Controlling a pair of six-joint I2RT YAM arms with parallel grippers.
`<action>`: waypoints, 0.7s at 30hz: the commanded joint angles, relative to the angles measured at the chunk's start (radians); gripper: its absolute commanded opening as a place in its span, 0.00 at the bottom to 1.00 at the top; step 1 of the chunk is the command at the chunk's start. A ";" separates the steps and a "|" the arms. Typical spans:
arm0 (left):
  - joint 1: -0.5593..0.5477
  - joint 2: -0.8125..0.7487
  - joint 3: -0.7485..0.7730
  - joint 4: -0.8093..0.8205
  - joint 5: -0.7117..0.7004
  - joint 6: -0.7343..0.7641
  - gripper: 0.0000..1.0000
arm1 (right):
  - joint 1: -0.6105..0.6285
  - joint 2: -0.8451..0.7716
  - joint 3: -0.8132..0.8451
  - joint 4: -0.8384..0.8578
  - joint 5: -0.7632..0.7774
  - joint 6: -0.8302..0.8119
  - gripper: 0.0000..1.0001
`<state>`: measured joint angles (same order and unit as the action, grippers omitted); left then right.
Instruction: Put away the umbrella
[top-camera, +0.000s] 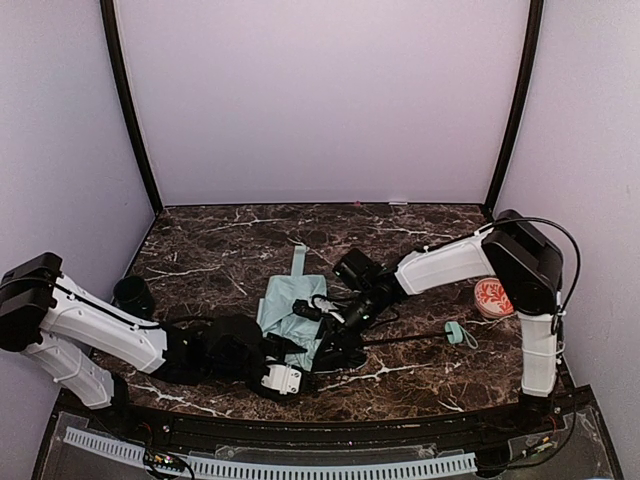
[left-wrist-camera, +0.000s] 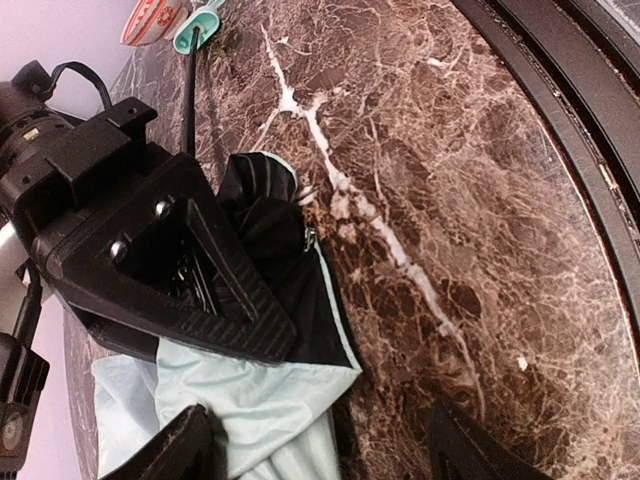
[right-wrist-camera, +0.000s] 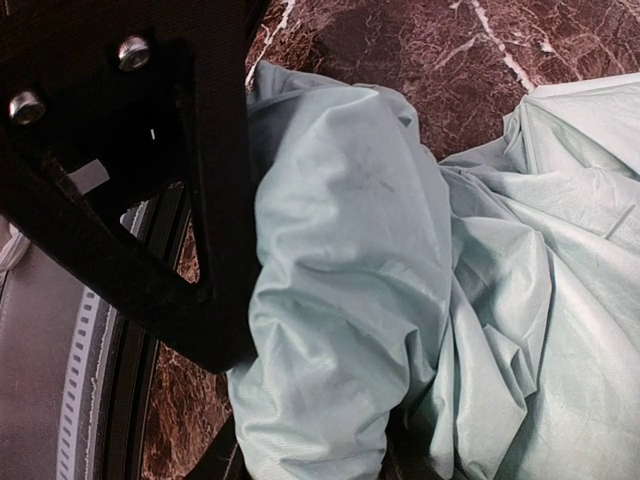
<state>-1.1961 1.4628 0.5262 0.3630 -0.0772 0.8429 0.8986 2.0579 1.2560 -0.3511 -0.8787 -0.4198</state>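
Note:
The umbrella (top-camera: 288, 303) lies half folded at the table's middle, its mint fabric bunched. Its thin black shaft runs right to the small mint handle (top-camera: 457, 333). My right gripper (top-camera: 338, 338) reaches into the fabric from the right. In the right wrist view it (right-wrist-camera: 315, 455) is shut on a thick roll of mint fabric (right-wrist-camera: 340, 300). My left gripper (top-camera: 284, 378) sits at the fabric's near edge. In the left wrist view it (left-wrist-camera: 320, 455) is open wide over a corner of fabric (left-wrist-camera: 260, 400) with black lining, holding nothing. The right gripper's black jaw fills that view's left.
A black cup (top-camera: 132, 294) stands at the left edge. A red-patterned bowl (top-camera: 493, 297) sits at the right, beyond the handle, and shows in the left wrist view (left-wrist-camera: 150, 18). A black rail (top-camera: 330, 425) runs along the table's near edge, close to both grippers.

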 joint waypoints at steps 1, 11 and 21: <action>0.021 0.053 -0.018 0.066 -0.177 0.015 0.77 | 0.031 0.090 -0.058 -0.295 -0.041 0.003 0.14; 0.016 -0.132 -0.087 0.192 -0.045 -0.016 0.79 | 0.024 0.065 -0.037 -0.272 0.099 0.119 0.12; 0.018 -0.097 -0.088 0.049 0.028 -0.041 0.82 | 0.024 -0.049 -0.082 -0.140 0.198 0.385 0.08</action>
<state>-1.1793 1.2694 0.4072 0.5335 -0.0345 0.7963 0.9184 2.0102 1.2480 -0.3489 -0.7689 -0.2298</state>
